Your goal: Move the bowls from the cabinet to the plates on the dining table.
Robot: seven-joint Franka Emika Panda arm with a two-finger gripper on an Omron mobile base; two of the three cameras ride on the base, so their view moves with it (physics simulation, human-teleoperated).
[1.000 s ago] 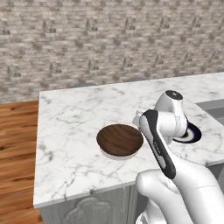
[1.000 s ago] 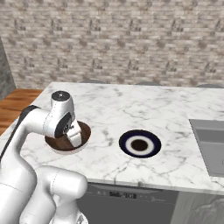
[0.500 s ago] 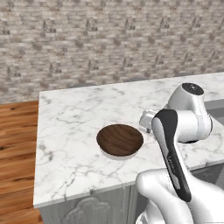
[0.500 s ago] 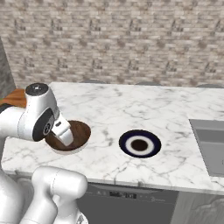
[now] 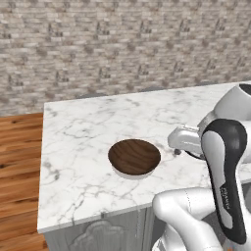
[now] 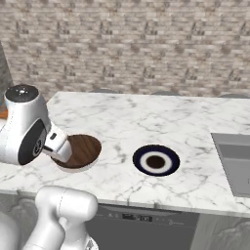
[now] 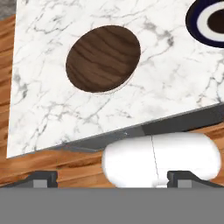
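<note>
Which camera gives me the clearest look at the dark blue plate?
The right base view: the navy plate lies whole and unobstructed on the dining table, right of the brown bowl. The hand view catches only about half of it at the top right corner.

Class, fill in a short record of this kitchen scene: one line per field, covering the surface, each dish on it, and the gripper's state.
surface: white marble dining table
brown bowl: wide, wood-grain, with a pale underside that just peeks out beneath its rim
navy plate: to the right of the bowl in the right base view, nothing on it
gripper: open, holding nothing, pulled back from the bowl
backdrop: brick wall
floor: wood planks
</note>
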